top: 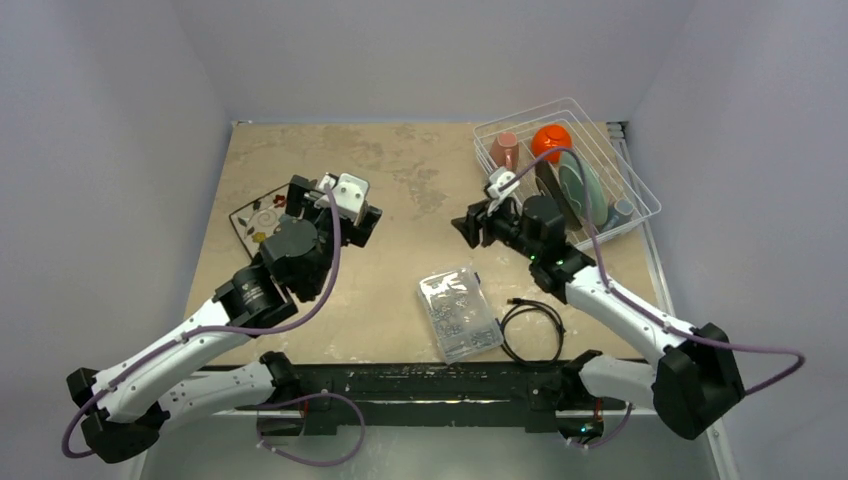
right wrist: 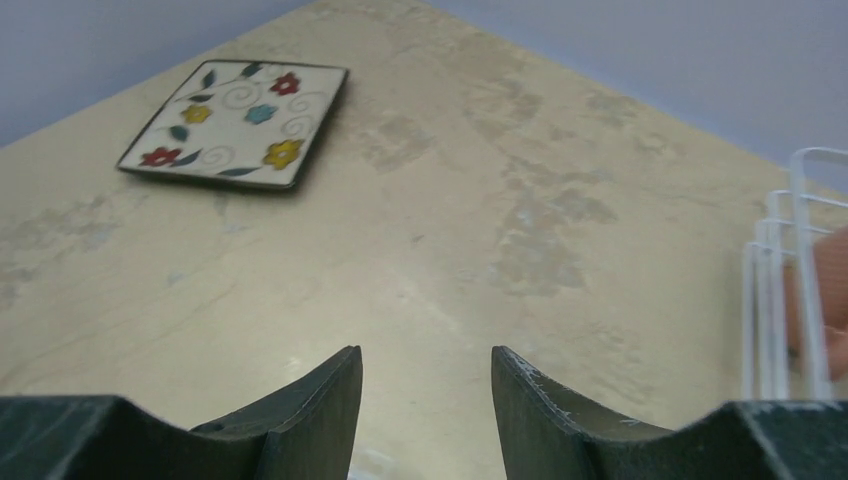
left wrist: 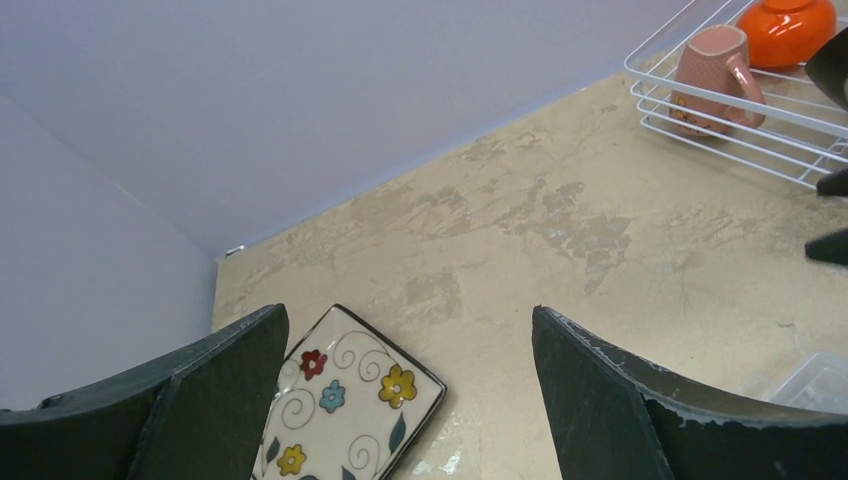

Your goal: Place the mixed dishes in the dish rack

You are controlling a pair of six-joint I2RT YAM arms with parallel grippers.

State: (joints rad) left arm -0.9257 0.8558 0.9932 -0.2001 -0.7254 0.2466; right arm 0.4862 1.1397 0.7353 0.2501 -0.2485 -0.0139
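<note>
- Near edge: black cable [top: 530, 330] coiled beside a clear box [top: 458, 312]. The box's contents are too small to make out.
- Left gripper [left wrist: 408, 315]: 2 fingers spread wide, nothing between them. It hangs over the floral plate [left wrist: 350, 410]. Wrist view cuts the plate off at the bottom, and 1 finger [left wrist: 200, 400] covers its left corner. From above the arm hides most of it.
- Right gripper [right wrist: 420, 355]: fingers apart with a moderate gap, empty, only bare table [right wrist: 450, 220] showing between them. It is high over mid-table, just left of the rack [top: 620, 160], and faces the floral plate, which lies flat and well apart from it.
- Far right, in the rack: pink cup [top: 504, 150] and orange bowl [top: 551, 140] at the back. 2 plates stand on edge, 1 dark [top: 548, 190] and 1 pale green [top: 585, 190], both partly behind the right wrist.
- Grey shape [top: 622, 210] at the rack's near right corner, too small to identify.
</note>
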